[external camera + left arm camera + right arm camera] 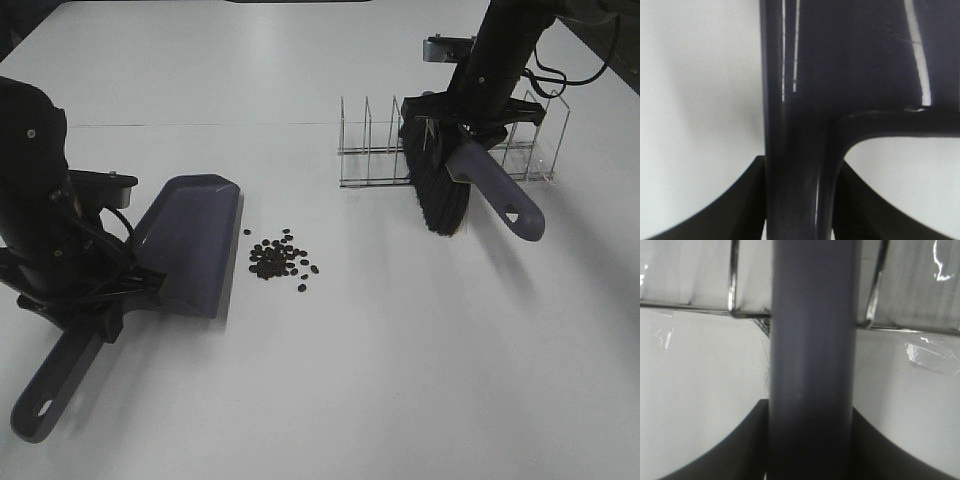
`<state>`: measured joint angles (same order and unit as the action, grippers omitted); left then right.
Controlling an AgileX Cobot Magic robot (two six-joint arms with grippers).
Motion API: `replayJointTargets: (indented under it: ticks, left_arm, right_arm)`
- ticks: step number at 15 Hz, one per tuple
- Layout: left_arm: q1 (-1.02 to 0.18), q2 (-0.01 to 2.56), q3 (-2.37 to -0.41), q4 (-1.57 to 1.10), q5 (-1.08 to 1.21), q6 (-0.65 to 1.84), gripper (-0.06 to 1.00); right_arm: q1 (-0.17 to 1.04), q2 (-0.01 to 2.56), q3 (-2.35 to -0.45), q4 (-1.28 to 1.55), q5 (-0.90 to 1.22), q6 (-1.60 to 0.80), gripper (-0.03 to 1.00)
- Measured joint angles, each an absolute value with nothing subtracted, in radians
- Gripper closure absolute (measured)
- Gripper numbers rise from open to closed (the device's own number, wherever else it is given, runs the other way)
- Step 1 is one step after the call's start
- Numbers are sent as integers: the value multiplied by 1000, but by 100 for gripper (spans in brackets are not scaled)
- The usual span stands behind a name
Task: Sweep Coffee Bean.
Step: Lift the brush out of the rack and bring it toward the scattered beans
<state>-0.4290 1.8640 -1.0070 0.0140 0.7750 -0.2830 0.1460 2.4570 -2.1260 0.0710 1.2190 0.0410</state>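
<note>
A small heap of dark coffee beans (278, 259) lies on the white table, just right of the purple-grey dustpan (190, 243). The dustpan's mouth faces the beans, a short gap away. My left gripper (100, 312) is shut on the dustpan's handle (797, 190), which fills the left wrist view. At the back right, my right gripper (462, 128) is shut on the brush handle (812, 365). The brush (437, 190) hangs tilted, black bristles down, in front of the wire rack (380, 150).
The wire rack with several dividers stands at the back right, taped to the table (400, 380). The brush's handle end (515, 212) sticks out toward the front right. The dustpan's handle end (40, 405) reaches the front left.
</note>
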Motion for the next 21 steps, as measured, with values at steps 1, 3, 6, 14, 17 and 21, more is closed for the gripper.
replayJointTargets:
  ticks: [1, 3, 6, 14, 17, 21]
  left_arm:
    - [-429, 1864, -1007, 14, 775, -283, 63]
    - [-429, 1864, -1007, 14, 775, -282, 63]
    - [-429, 1864, -1007, 14, 766, -282, 63]
    - [-429, 1864, -1007, 6, 731, -286, 63]
    - [-429, 1864, -1007, 7, 719, -302, 63]
    - [-433, 1864, -1007, 22, 713, -304, 63]
  right_arm:
    - [146, 2466, -2128, 71, 1218, 40, 63]
    - [146, 2474, -2135, 73, 1208, 40, 63]
    - [146, 2465, -2135, 80, 1202, 35, 63]
    - [147, 2242, -1933, 102, 1225, 34, 63]
    - [165, 2094, -1882, 68, 1224, 36, 63]
    - [280, 2014, -1802, -85, 1225, 87, 63]
